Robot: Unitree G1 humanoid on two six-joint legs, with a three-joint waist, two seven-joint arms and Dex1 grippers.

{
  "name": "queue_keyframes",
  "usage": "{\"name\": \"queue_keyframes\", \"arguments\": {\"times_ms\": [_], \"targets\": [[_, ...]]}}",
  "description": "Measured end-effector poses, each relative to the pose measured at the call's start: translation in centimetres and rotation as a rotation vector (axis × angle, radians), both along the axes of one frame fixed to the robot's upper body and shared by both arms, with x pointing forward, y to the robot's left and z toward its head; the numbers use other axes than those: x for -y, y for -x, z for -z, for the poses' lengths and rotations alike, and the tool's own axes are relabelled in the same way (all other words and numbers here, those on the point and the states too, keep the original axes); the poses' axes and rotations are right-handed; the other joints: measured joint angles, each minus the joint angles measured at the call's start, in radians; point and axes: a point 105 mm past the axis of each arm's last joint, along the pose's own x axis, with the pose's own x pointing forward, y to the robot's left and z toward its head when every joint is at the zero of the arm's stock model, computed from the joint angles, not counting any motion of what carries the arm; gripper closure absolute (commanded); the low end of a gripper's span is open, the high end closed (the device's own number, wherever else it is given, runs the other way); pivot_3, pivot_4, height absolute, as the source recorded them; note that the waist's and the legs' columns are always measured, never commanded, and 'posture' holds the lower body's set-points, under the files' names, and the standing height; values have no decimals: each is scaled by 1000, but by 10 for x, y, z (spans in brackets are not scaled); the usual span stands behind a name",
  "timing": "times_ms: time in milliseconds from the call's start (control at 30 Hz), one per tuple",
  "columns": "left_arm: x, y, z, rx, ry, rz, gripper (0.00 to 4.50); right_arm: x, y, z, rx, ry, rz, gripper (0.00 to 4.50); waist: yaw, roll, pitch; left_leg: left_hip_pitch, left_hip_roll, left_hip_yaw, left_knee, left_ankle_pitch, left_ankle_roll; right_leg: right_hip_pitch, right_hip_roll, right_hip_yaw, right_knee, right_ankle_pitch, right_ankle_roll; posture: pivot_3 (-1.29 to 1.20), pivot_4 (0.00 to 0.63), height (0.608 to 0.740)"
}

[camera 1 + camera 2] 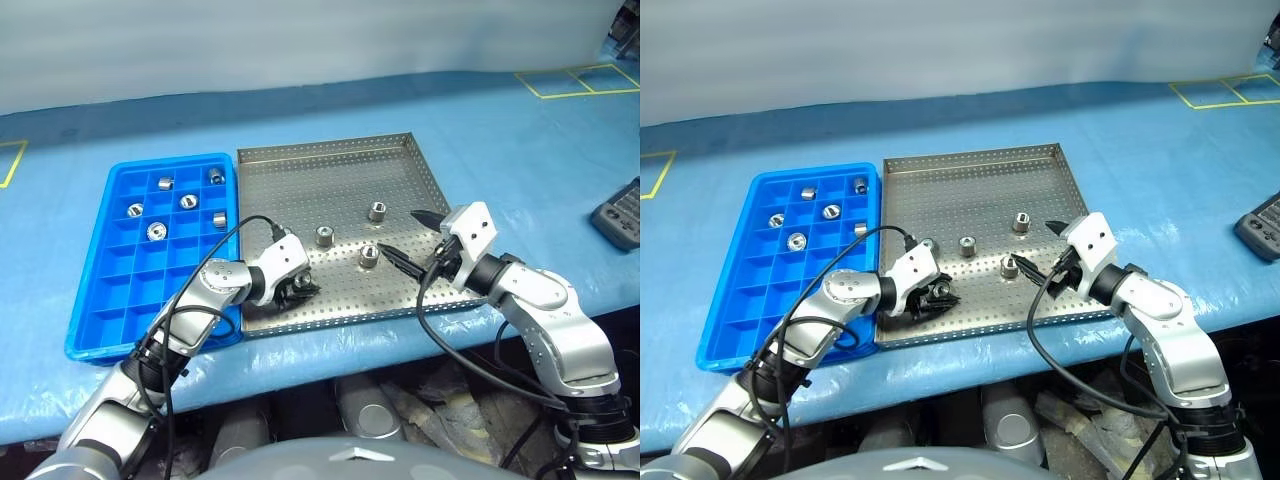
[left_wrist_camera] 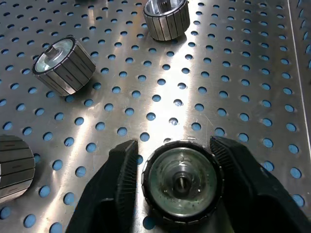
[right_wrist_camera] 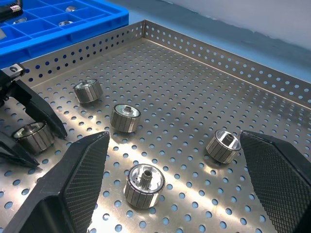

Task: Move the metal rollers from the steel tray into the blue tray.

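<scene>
— Nearest to us, the left gripper is down at the front edge of the steel tray, jaws narrow, one roller between its pads. I cannot tell if they press it already.

— And the blue tray?

— Beside it, on the left, six rollers in its compartments. The right gripper hangs wide open and empty above the other loose metal rollers.

— What could fail?

— I think the roller is grooved and round. If the pads sit off centre, it may squirt out when lifted and roll across the perforated sheet.
</scene>
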Motion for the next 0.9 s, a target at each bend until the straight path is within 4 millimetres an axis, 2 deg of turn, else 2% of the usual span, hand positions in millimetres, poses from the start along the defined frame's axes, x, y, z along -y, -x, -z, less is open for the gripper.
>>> {"name": "queue_keyframes", "arguments": {"times_ms": [100, 467, 600, 700, 800, 900], "targets": [[0, 0, 0, -1, 0, 0, 2721, 0, 0, -1, 2, 0, -1, 0, 0, 0, 0, 0, 0, 0, 0, 0, 0, 0, 0, 0, 0, 0, 0, -332, 150, 740], [-3, -1, 0, 6, -4, -14, 2723, -10, -3, -3, 10, -13, -37, 0, 0, 0, 0, 0, 0, 0, 0, 0, 0, 0, 0, 1, 0, 0, 0, -314, 150, 740], [-11, -4, -10, 31, 39, -77, 2723, -21, -1, 3, -18, -27, -87, 0, 3, 0, 0, 0, 0, 0, 0, 0, 0, -1, 0, 1, 0, 0, 0, -268, 150, 740], [-29, -8, -37, 104, 104, -178, 2723, -32, -2, 14, -69, -24, -145, 0, 7, 0, 1, 0, 1, 0, 0, 0, 0, -1, -4, 1, 0, 0, 1, -221, 150, 740], [-70, -8, -64, 210, 93, -334, 2723, -38, -7, 20, -94, -20, -189, 0, 16, 1, 1, 0, 2, 0, 0, 0, 0, -2, -4, 1, 1, 0, 0, -145, 150, 740], [-110, -2, -74, 267, 52, -508, 2723, -45, -14, 16, -81, -17, -231, 0, 41, 1, 2, 0, 1, -1, 0, 0, 0, -1, -4, 0, 0, 0, 0, -80, 150, 740]]}}
